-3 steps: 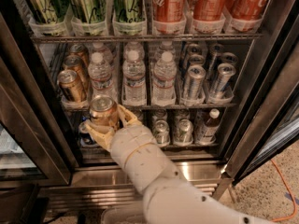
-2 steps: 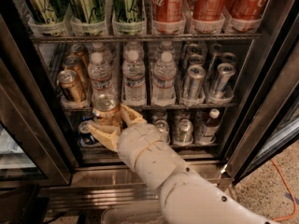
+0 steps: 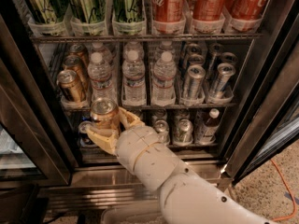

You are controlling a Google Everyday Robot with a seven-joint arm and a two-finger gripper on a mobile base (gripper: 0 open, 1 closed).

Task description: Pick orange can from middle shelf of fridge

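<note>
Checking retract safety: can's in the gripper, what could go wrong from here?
The gripper holds the orange can low on its body, so it may tip or slip. The can looks close to the middle shelf front edge and a water bottle; a swing could knock them.

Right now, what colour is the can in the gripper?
Copper-orange, silver lid; camera view. The gripper holds the orange can in front of the middle shelf.

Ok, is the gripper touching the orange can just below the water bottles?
Touching. The camera view shows the gripper with its fingers pressed against both sides of the orange can, with no gap, in front of the fridge shelves.
</note>
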